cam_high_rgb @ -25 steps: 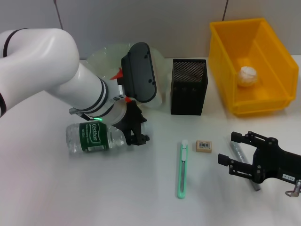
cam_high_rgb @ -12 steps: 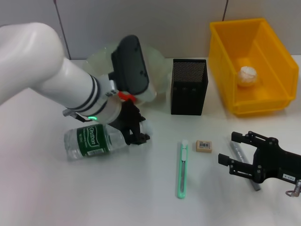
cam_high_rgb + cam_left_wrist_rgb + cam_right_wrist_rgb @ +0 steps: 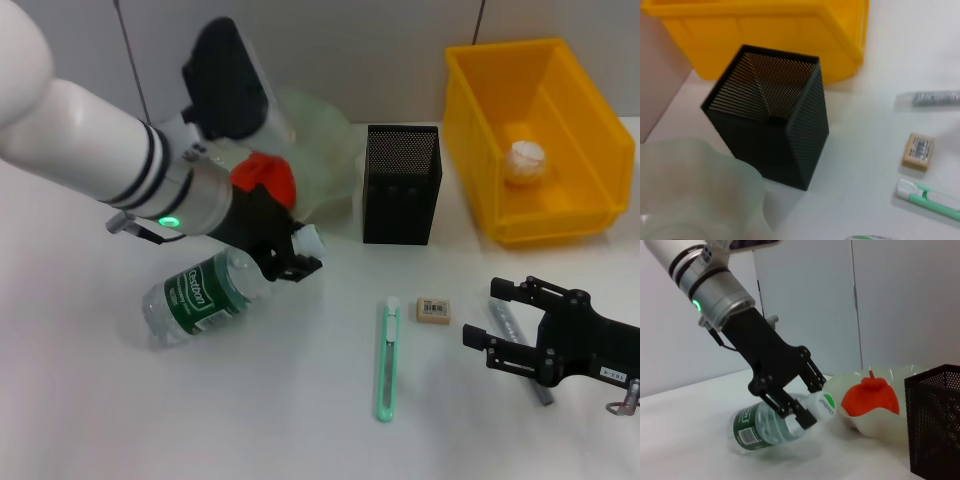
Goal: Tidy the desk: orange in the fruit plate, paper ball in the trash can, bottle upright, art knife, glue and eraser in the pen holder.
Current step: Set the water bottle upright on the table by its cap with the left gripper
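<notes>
Left claw (image 3: pixel 290 258) is clenched on the bottle (image 3: pixel 205 295) near its cap, centre-left of frame. The bottle's long axis runs diagonally, cap end lifted toward upper right, base on the surface (image 3: pixel 200 420). Right claw (image 3: pixel 500 328) sits released, lower right, over the glue (image 3: pixel 515 335).

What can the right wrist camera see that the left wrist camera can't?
Only the right wrist view shows the left gripper shut on the tilted bottle, plus the orange in the fruit plate. Only the left wrist view shows the yellow trash can, eraser, green art knife and glue stick. Both show the black mesh pen holder and the pale fruit plate.
</notes>
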### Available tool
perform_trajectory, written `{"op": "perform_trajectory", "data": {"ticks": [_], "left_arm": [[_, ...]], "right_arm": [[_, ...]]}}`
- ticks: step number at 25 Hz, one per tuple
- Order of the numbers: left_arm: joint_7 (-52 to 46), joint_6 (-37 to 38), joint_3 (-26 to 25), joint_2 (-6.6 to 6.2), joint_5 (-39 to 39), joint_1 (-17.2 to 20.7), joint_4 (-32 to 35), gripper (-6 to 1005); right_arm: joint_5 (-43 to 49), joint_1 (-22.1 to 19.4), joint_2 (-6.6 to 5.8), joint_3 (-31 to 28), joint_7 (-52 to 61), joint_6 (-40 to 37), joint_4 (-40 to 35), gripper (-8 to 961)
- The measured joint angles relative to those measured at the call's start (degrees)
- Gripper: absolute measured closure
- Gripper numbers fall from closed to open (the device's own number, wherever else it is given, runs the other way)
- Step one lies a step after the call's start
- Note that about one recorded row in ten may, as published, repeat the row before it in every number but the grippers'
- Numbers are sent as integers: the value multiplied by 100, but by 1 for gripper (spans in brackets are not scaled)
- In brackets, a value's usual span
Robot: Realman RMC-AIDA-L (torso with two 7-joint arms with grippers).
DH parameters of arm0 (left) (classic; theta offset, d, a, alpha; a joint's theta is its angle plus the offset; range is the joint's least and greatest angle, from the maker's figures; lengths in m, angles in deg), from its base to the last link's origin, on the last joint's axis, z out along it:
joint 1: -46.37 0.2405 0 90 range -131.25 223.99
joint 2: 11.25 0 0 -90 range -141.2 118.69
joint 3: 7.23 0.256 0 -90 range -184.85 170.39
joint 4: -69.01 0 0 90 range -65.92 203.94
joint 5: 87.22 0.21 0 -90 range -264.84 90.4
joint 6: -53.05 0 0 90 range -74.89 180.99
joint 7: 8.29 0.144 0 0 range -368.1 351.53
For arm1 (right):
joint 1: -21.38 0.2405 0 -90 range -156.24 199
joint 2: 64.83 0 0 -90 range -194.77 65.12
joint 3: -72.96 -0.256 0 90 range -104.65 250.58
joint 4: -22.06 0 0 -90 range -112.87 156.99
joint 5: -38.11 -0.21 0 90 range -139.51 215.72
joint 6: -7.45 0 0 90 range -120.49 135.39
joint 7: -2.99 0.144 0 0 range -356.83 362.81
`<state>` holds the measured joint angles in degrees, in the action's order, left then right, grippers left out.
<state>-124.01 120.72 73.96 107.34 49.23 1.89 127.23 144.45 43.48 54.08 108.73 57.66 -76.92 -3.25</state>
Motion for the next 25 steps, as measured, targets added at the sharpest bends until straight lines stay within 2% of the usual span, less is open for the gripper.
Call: {"op": "perform_trajectory", "data": {"ticks": [6,25], "left_arm": [[18,408,-546,-4,-121,42,227,554],[16,1067,-1520,-21,-286,330,953,556]], "right_arm": [[0,5,0,33,0,-32,0,183],[157,20,-32,90,-32,-193,-36,182]]}}
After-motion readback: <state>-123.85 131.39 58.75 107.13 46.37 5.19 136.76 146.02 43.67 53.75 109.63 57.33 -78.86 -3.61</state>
